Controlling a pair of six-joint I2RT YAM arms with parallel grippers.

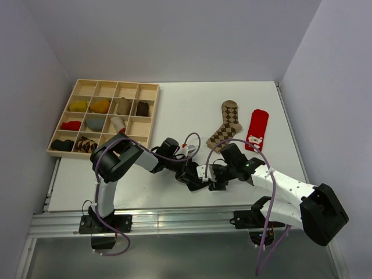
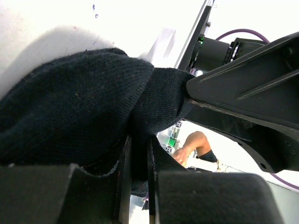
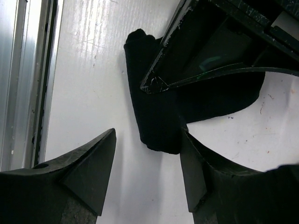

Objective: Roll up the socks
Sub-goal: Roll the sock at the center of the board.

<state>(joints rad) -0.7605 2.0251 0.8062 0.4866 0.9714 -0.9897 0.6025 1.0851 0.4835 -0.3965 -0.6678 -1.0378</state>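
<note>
Socks [image 1: 228, 123], three: black [image 3: 156, 116], argyle [image 1: 221, 135], red [image 1: 257, 129].

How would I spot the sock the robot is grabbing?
Look at the near edge of the white table, where the two arms meet. The plain black fabric sock lies bunched there, pinched by the left end effector. Unlike the brown-and-tan argyle sock and white-marked red sock farther back, it has no pattern.

White left arm [image 1: 106, 195] and right arm [image 1: 288, 187], black joints, purple cables [image 1: 235, 140], black jaws
</note>
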